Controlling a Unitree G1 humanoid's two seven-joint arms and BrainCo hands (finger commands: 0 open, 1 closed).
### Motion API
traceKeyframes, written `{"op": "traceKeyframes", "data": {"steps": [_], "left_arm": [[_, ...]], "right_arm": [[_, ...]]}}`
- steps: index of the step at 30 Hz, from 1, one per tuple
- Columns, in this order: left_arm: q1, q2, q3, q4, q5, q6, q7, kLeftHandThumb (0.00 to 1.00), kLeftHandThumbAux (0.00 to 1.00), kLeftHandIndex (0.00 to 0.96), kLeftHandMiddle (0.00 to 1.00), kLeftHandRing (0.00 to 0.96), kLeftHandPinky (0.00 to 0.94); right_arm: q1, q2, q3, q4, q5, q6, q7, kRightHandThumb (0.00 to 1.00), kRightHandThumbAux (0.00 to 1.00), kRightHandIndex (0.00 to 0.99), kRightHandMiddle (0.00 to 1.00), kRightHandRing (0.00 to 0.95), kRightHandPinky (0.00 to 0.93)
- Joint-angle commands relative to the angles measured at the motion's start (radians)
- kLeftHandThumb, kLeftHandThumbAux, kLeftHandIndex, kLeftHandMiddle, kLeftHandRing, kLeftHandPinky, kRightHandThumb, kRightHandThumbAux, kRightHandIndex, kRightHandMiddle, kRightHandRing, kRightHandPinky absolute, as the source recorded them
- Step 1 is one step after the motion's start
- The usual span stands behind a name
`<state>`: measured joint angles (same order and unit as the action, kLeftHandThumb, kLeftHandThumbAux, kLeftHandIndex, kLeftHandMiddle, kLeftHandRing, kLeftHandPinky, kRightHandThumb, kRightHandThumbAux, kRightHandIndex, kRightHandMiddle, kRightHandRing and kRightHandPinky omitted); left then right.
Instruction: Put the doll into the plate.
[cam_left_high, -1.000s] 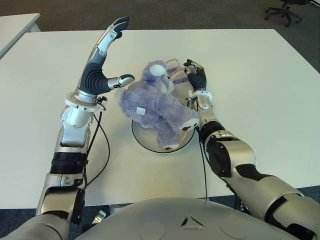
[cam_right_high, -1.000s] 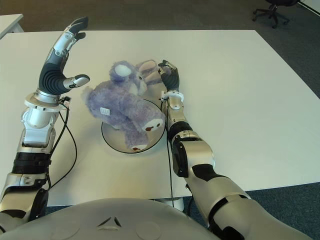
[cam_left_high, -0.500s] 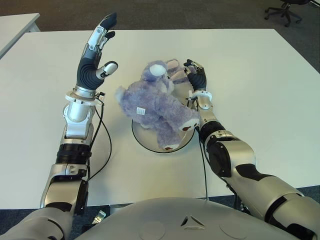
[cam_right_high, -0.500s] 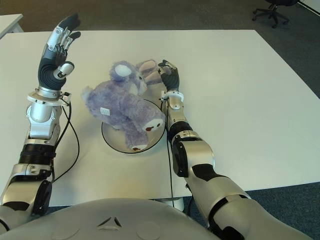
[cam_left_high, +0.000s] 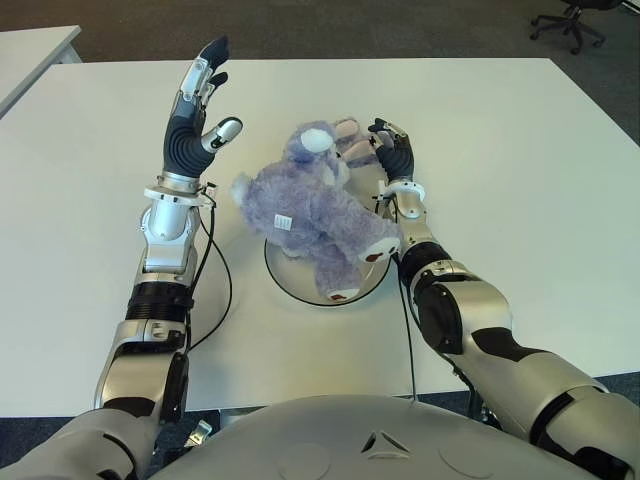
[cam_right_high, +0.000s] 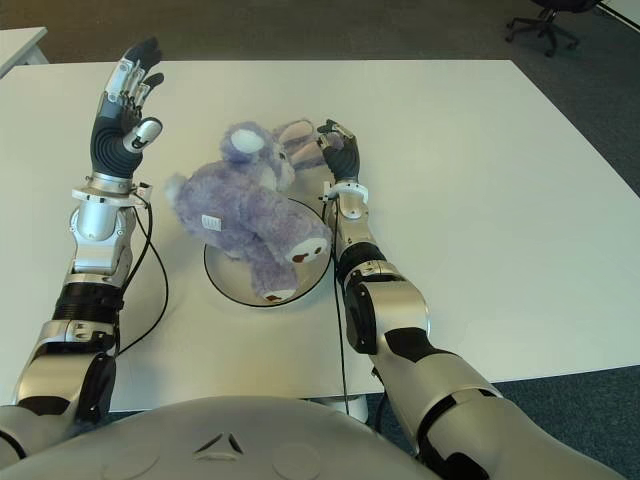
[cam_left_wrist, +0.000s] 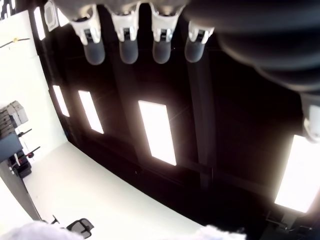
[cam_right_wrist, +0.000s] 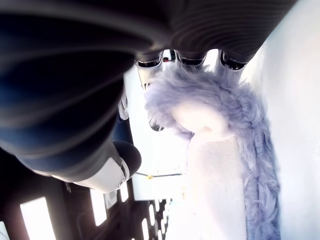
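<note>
Doll (cam_left_high: 315, 210) lay soft and light across the plate (cam_left_high: 290, 275); its torso seemed the best hold. My left hand (cam_left_high: 196, 115) was raised, spread, empty. My right hand (cam_left_high: 393, 152) touched an ear, grip possibly loose.

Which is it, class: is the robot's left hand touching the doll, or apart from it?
Apart. The left eye view shows the left hand raised, fingers spread, with bare table between it and the doll.

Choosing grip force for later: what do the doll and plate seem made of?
Doll: soft plush, shaggy lavender pile with white patches and a sewn tag, fuzzy in the right wrist view. Plate: smooth, pale, lightly glossy, probably ceramic or plastic; the look can't settle which.
</note>
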<state>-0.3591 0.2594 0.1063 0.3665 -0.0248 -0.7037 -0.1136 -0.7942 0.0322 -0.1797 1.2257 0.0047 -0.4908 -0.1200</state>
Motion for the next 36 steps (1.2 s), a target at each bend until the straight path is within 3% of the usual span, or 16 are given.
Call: {"op": "traceKeyframes", "data": {"steps": [1,11,19,25,36], "left_arm": [[-0.018,-0.009,0.021,0.063,-0.03,0.017,-0.001,0.053,0.367,0.0,0.058,0.043,0.063],[-0.059,-0.026,0.039,0.151,-0.033,-0.017,0.017,0.051,0.351,0.0,0.071,0.062,0.079],[-0.08,-0.028,0.042,0.233,0.078,-0.077,0.126,0.007,0.333,0.0,0.094,0.088,0.108],[-0.085,-0.023,0.03,0.27,0.144,-0.075,0.193,0.0,0.326,0.003,0.105,0.096,0.102],[-0.114,-0.026,0.029,0.378,0.123,-0.088,0.197,0.0,0.34,0.0,0.109,0.1,0.1]], "right_arm": [[0.097,0.012,-0.01,0.072,0.007,0.049,0.005,0.681,0.735,0.397,0.158,0.156,0.213],[0.095,0.007,-0.012,0.073,0.007,0.045,0.009,0.681,0.734,0.397,0.155,0.149,0.205],[0.095,0.005,-0.015,0.072,0.008,0.043,0.01,0.682,0.734,0.397,0.154,0.149,0.206],[0.095,0.004,-0.015,0.07,0.007,0.038,0.008,0.681,0.735,0.397,0.157,0.153,0.213],[0.094,0.0,-0.022,0.069,0.013,0.034,0.017,0.684,0.734,0.398,0.169,0.164,0.22]]}}
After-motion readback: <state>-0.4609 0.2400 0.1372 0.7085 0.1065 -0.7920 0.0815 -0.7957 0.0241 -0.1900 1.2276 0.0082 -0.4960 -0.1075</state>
